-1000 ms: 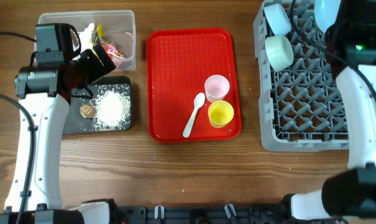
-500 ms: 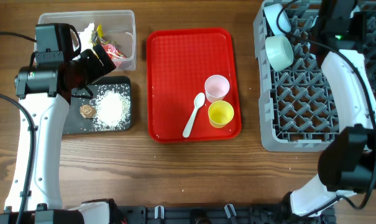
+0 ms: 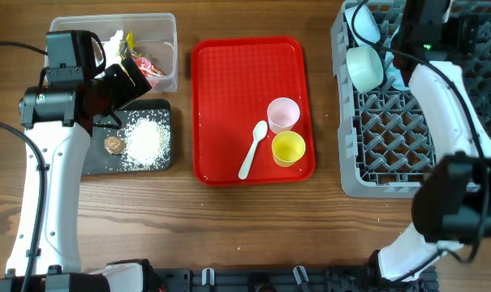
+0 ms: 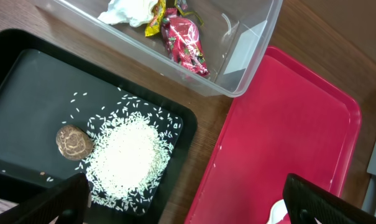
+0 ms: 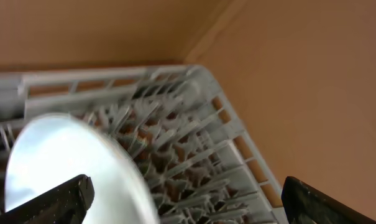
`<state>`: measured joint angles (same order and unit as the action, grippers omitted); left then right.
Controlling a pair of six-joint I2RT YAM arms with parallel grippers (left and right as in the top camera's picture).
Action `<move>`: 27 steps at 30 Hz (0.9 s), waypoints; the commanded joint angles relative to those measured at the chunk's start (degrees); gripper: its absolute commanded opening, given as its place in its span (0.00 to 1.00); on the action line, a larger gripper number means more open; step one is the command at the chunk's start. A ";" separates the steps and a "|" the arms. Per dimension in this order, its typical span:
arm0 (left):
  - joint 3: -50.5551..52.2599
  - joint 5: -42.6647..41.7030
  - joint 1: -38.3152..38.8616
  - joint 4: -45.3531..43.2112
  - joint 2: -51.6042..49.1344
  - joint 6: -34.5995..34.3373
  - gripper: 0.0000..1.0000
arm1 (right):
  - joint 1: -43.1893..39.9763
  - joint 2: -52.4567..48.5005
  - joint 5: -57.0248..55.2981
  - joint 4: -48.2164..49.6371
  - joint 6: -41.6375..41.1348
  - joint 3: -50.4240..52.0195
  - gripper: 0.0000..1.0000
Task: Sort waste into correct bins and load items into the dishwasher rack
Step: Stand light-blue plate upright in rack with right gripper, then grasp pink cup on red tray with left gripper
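The grey dishwasher rack (image 3: 391,154) holds two pale blue bowls (image 3: 363,23) (image 3: 364,68) at its back left. My right gripper (image 5: 188,205) hangs open above the rack, and the pale blue plate (image 5: 57,162) stands on edge among the pegs just inside its left finger, not gripped. On the red tray (image 3: 229,81) sit the pink cup (image 3: 283,113), yellow cup (image 3: 288,148) and white spoon (image 3: 252,151). My left gripper (image 4: 191,208) is open and empty above the edge of the black tray (image 4: 26,93).
The clear tub (image 3: 165,36) holds tissue (image 4: 128,9) and red and yellow wrappers (image 4: 186,40). Rice (image 4: 128,155) and a brown food piece (image 4: 74,141) lie in the black tray. The right arm (image 3: 448,105) crosses over the rack.
My right gripper opened and let go of the plate, which now stands in the rack. The right arm swung left over the rack. The left arm has not moved.
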<state>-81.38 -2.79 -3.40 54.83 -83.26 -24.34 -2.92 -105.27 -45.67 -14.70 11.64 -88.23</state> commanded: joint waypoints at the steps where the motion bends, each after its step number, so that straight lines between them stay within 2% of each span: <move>1: -0.26 0.96 -0.31 -0.15 -0.22 -0.55 1.00 | 1.05 14.43 7.54 -2.95 -9.49 -0.31 1.00; 5: -0.26 0.96 -0.31 -0.15 -0.22 -0.55 1.00 | 3.58 27.98 42.38 -20.37 -18.62 -0.31 1.00; 8: -0.26 0.96 -0.31 -0.15 -0.22 -0.55 1.00 | 6.78 26.71 58.55 -31.91 -22.47 -0.26 1.00; 12: -0.26 -0.22 -0.31 -0.15 -0.22 -0.57 1.00 | 14.73 19.58 57.46 -40.19 -22.14 -0.26 1.00; 15: -0.26 -0.74 -0.31 -0.15 -0.22 -0.55 1.00 | 17.42 14.51 54.45 -43.80 -22.12 -0.26 1.00; 21: -0.26 -6.75 -0.17 -1.73 -0.22 -0.59 1.00 | 17.75 9.97 54.75 -44.44 -22.12 -0.26 1.00; 22: -0.26 -9.88 0.13 -2.99 -0.22 -0.57 0.93 | 17.75 9.97 54.71 -44.39 -21.99 -0.26 1.00; 23: -0.26 -12.94 1.18 -4.68 -0.22 -0.55 0.88 | 17.73 9.99 54.71 -44.44 -21.88 -0.26 1.00; 25: -0.26 -13.46 7.63 -8.55 -0.37 0.15 0.87 | 17.00 11.21 54.69 -43.60 -21.94 -0.28 1.00; 27: -0.26 -5.92 17.49 -12.11 -1.79 0.13 0.90 | 14.60 14.27 54.71 -42.36 -22.16 -0.35 1.00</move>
<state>-81.38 -12.62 3.40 45.76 -83.37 -24.75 14.17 -94.94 9.39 -58.19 -9.85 -88.53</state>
